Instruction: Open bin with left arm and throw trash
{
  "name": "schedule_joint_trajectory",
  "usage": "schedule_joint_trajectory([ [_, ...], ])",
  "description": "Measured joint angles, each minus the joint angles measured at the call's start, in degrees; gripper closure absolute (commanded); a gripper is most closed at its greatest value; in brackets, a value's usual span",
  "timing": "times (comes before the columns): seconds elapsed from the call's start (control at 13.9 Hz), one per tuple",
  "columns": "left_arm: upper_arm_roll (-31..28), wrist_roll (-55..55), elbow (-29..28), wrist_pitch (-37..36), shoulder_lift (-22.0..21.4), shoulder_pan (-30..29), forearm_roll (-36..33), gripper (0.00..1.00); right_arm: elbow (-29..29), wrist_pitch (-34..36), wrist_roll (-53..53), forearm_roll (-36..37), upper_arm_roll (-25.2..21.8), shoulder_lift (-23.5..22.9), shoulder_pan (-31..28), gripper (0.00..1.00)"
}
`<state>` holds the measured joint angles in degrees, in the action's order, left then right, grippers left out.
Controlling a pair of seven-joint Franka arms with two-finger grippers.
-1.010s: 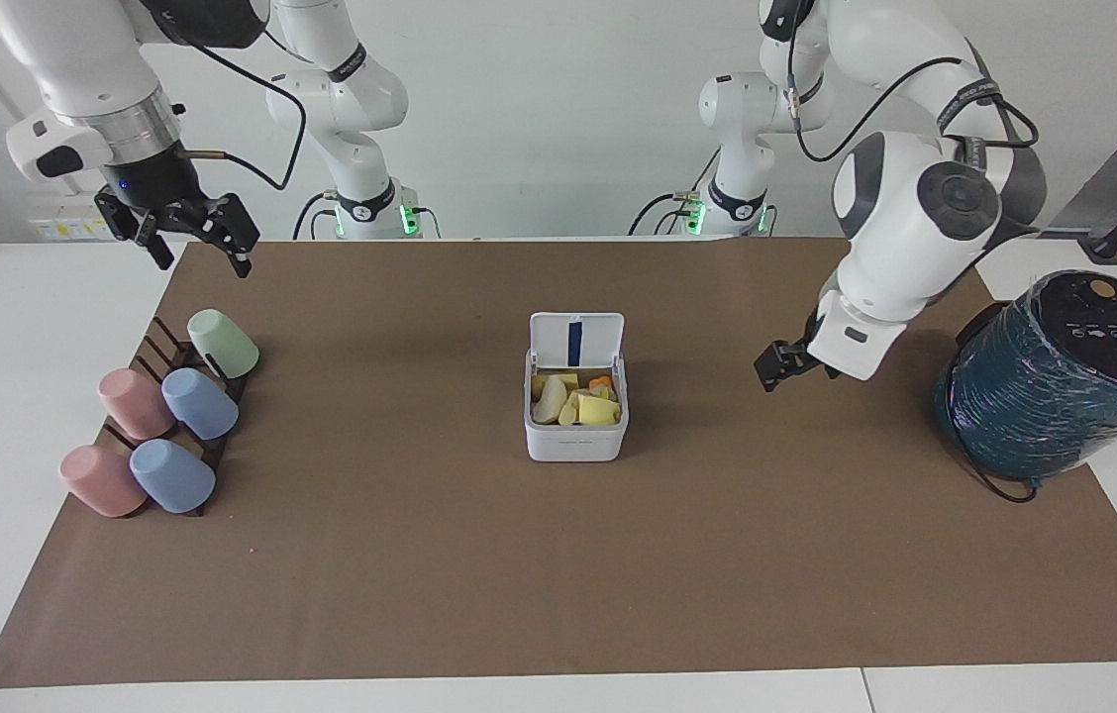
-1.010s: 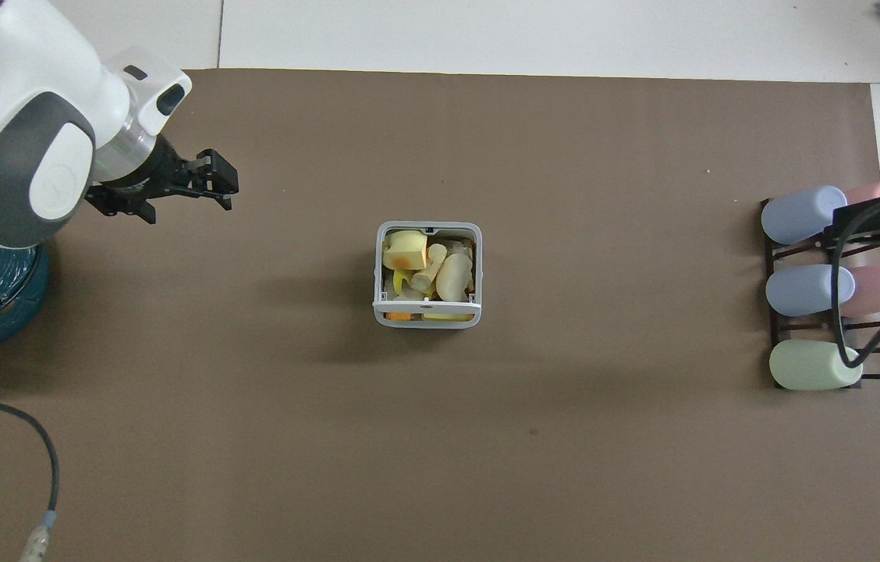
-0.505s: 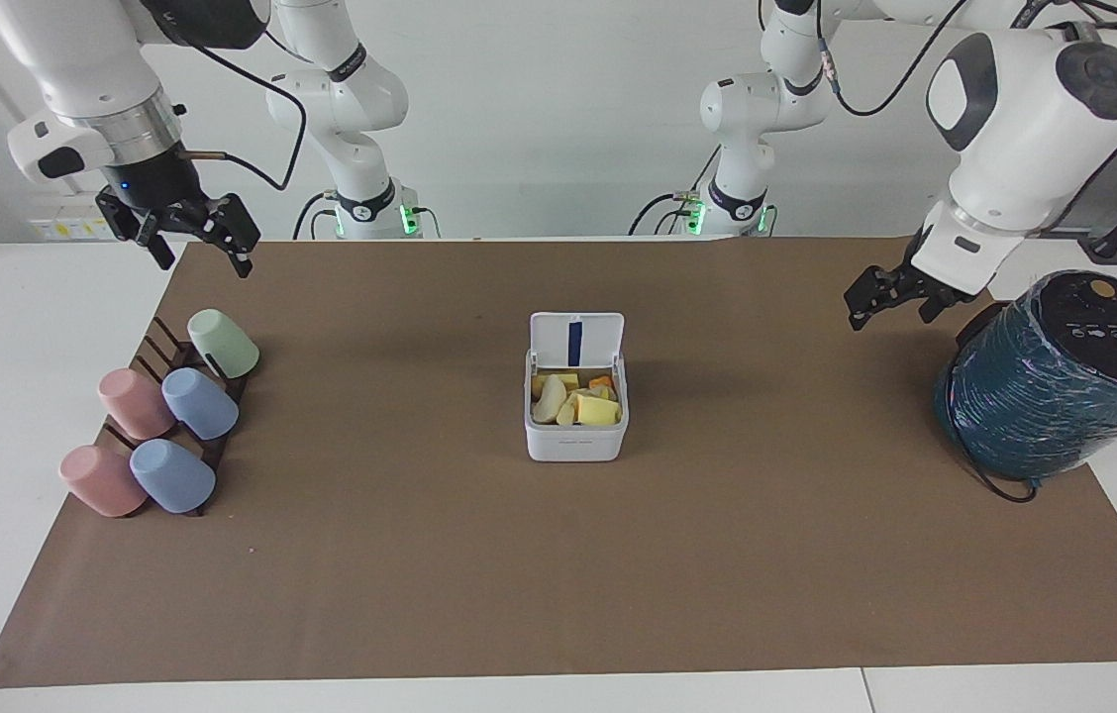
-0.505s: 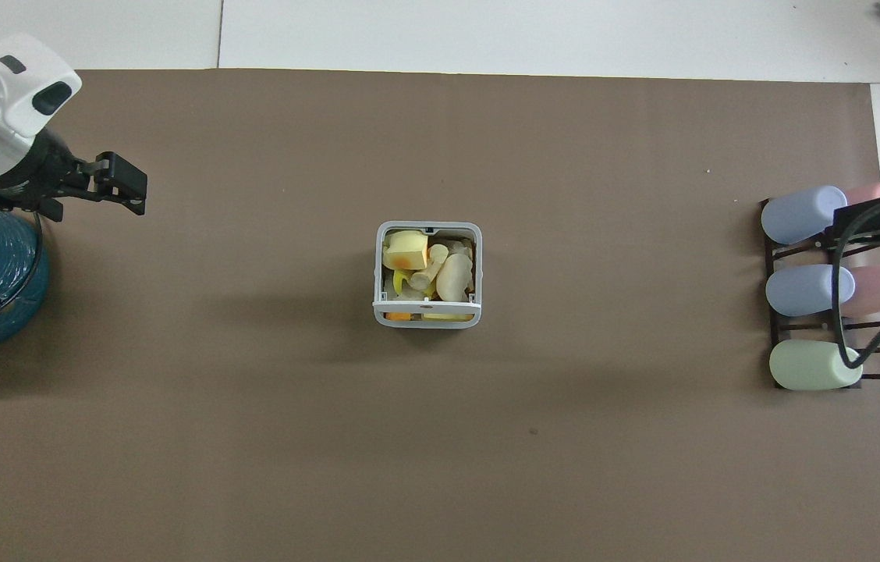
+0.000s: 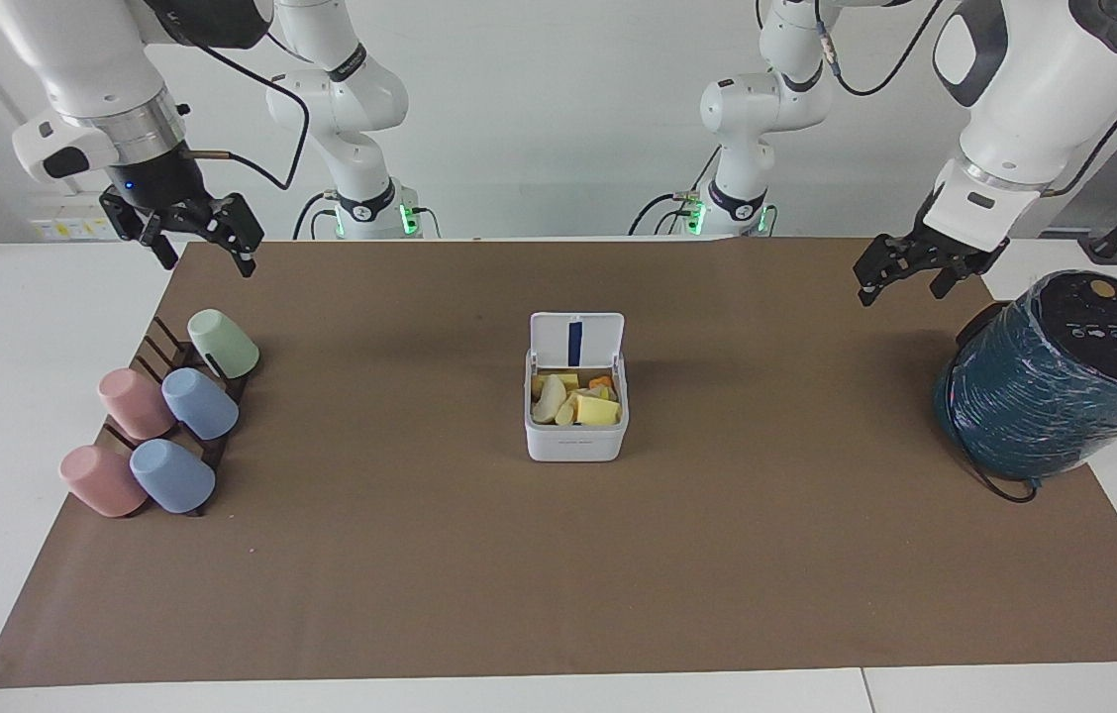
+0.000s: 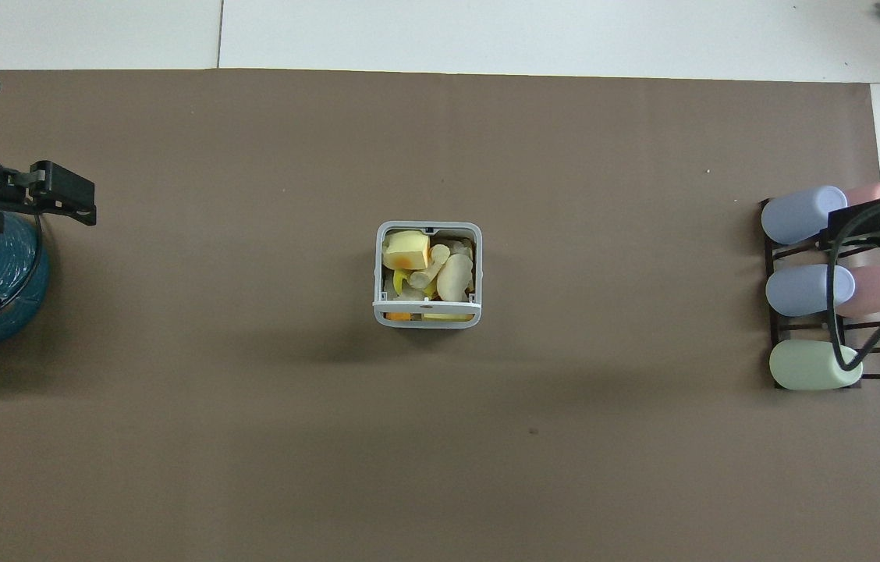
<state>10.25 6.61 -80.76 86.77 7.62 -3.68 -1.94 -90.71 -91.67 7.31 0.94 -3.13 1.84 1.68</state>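
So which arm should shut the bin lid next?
Probably left. The bin stands open mid-table with the trash inside; the left claw looks a bit closer than the right claw, both open and empty.

The small white square bin (image 5: 575, 436) stands mid-mat on the brown paper mat (image 5: 558, 594), its hinged lid (image 5: 576, 340) upright on the side nearer the robots, with the food-like trash pieces (image 5: 578, 399) inside. The dark teal wrapped cylinder (image 5: 1054, 381) sits at the left arm's end of the table. The dark wire rack of pastel plastic cups (image 5: 162, 426) sits at the right arm's end.
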Motion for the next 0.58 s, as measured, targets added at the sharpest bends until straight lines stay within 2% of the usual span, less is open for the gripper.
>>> schedule_joint_trajectory([
  [0.58, 0.0, -1.1, 0.0, 0.0, -0.8, 0.0, 1.2, 0.00, 0.0, 0.0, 0.0, 0.0, 0.0, 0.1, 0.0, 0.00],
])
